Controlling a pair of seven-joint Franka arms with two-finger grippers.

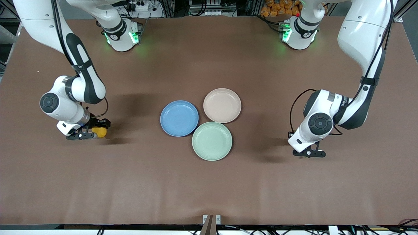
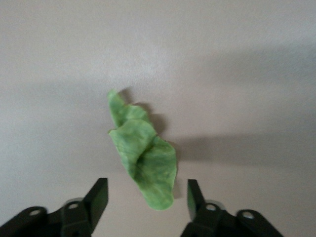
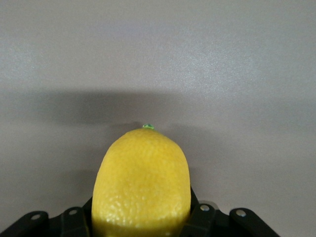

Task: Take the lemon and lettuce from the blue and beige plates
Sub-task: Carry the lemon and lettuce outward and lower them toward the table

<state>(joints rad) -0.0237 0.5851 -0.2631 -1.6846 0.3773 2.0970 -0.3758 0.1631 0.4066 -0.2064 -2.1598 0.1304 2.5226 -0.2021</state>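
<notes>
Three plates (image 1: 179, 118) touching mid-table.

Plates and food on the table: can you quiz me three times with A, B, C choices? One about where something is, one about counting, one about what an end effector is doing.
1. Where is the lettuce?
A. on the blue plate
B. on the bare table
C. on the green plate

2. How many plates are there?
A. two
B. three
C. four

3. What is the right end effector doing?
A. gripping the lemon
B. open and empty
C. holding a plate

Answers: 1 B, the left wrist view shows it lying on the tabletop; 2 B, blue, beige and green; 3 A, its fingers are shut on the yellow fruit.
</notes>
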